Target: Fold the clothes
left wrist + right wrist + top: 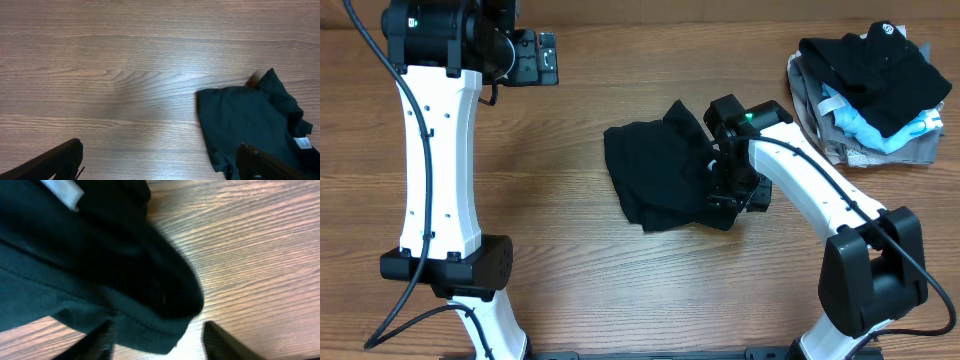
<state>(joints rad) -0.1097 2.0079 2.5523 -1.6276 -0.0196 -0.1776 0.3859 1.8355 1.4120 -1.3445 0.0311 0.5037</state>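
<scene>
The black T-shirt (pixel 660 175) lies crumpled in a heap at the middle of the wooden table. Its white label (pixel 302 142) shows in the left wrist view, and also in the right wrist view (pixel 62 191). My right gripper (pixel 728 195) is low over the shirt's right edge. It is open, and the shirt's stitched hem (pixel 150 330) lies between its two fingers (pixel 160 342). My left gripper (pixel 538 57) is at the far left back, well away from the shirt. It is open and empty (pixel 157 162), and the shirt (pixel 250 120) shows at the right of its view.
A pile of other clothes (pixel 870 95) sits at the back right corner: a black garment with a round white logo (pixel 882 31) on top, with light-blue (pixel 865 125) and grey cloth under it. Bare wood table (pixel 570 270) surrounds the shirt.
</scene>
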